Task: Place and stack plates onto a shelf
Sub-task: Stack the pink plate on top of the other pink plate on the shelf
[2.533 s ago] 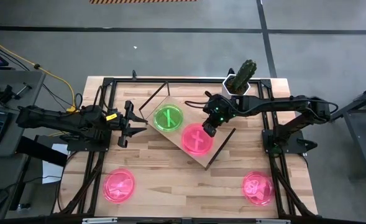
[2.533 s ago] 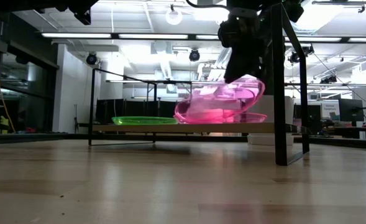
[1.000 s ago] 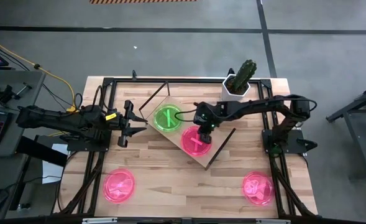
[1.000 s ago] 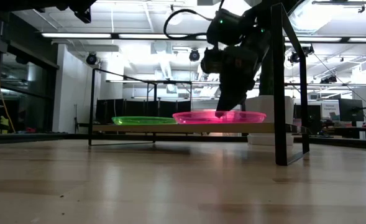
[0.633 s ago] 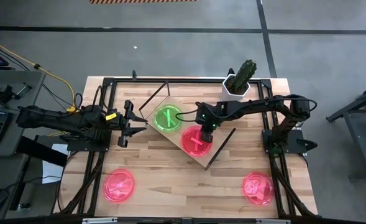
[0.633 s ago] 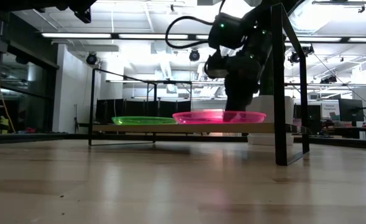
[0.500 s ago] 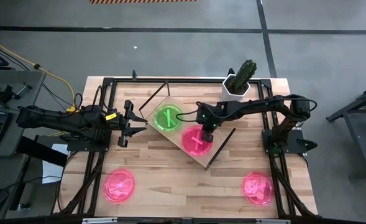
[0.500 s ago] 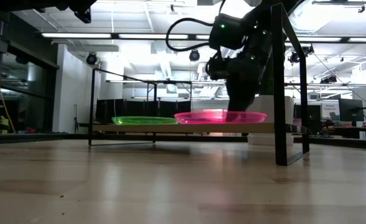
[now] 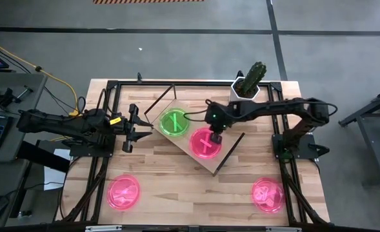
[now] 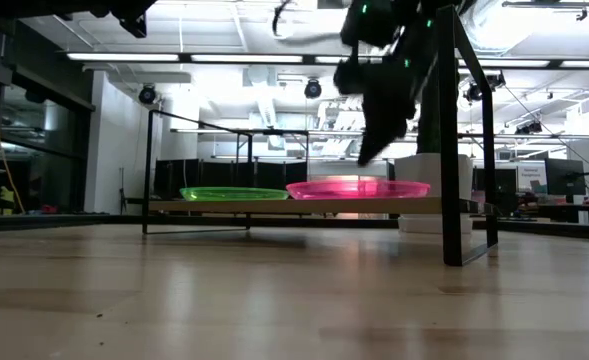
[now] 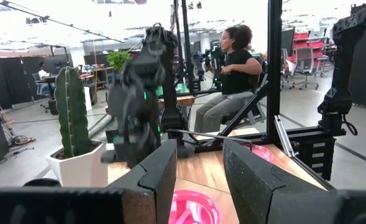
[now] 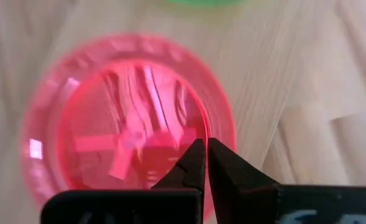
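Note:
The shelf [image 9: 223, 153], a light wooden board on a dark wire frame, stands skewed at mid table. On it a green plate [image 9: 175, 122] and a pink-red plate [image 9: 206, 144] lie flat side by side, seen also in the low view as green plate [image 10: 234, 193] and pink plate [image 10: 359, 187]. My right gripper [image 9: 217, 133] hangs shut just above the pink plate's far-right part [image 12: 127, 130], clear of it in the low view [image 10: 367, 157]. Two more pink plates [image 9: 123, 192] [image 9: 268, 194] lie on the tabletop near the front. My left gripper [image 9: 140, 127] waits open left of the shelf.
A potted cactus [image 9: 251, 82] in a white pot stands at the far edge behind the shelf, close to my right arm. A dark frame [image 9: 109, 116] borders the tabletop. Bare wood lies between the two front plates. A person [image 11: 232, 74] sits beyond the table.
My right gripper has come down and laid the tilted pink plate back on the shelf. The plate now lies flat on the board. My left arm has kept still.

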{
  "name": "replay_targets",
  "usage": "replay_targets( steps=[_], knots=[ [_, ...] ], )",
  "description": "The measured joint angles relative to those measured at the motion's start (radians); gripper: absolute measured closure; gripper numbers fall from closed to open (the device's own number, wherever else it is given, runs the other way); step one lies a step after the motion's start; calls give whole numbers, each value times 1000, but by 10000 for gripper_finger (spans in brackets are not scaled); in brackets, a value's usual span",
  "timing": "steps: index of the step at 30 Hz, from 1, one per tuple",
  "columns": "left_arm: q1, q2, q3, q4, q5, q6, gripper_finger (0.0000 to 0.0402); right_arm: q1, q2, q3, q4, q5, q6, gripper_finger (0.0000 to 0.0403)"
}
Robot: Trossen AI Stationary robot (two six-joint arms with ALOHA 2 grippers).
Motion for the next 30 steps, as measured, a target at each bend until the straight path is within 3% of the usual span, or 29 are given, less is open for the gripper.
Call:
replay_targets(
  steps=[6,14,20,25,30],
  knots=[
    [0,0,0,-26,0,0,280,57,-160,15,-57,34,15,403],
    [1,0,0,-42,-3,16,280,261,-473,-112,-32,378,144,403],
    [1,0,0,-15,-4,16,280,382,-639,-299,307,622,115,403],
    [1,0,0,-10,-4,22,280,393,-662,-460,705,644,-40,403],
    [2,0,0,-19,-4,26,280,391,-644,-564,916,645,-109,403]
  ],
)
